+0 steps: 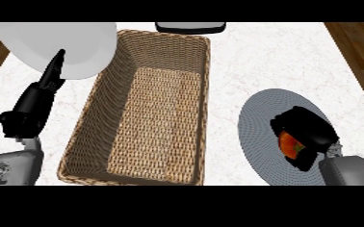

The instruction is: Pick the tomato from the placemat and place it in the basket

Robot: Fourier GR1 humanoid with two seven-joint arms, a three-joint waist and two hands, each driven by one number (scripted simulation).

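Note:
A red tomato lies on the round grey placemat at the right, mostly hidden by my right hand, whose fingers and thumb curl round it. The long wicker basket stands in the middle of the counter with nothing inside it. My left hand rests at the left edge, fingers straight and pointing up toward the far side, well apart from the basket.
A large white plate sits at the far left, partly behind my left hand's fingertips. A dark object with a light top lies just beyond the basket's far end. The counter's brown wooden edge runs along the right.

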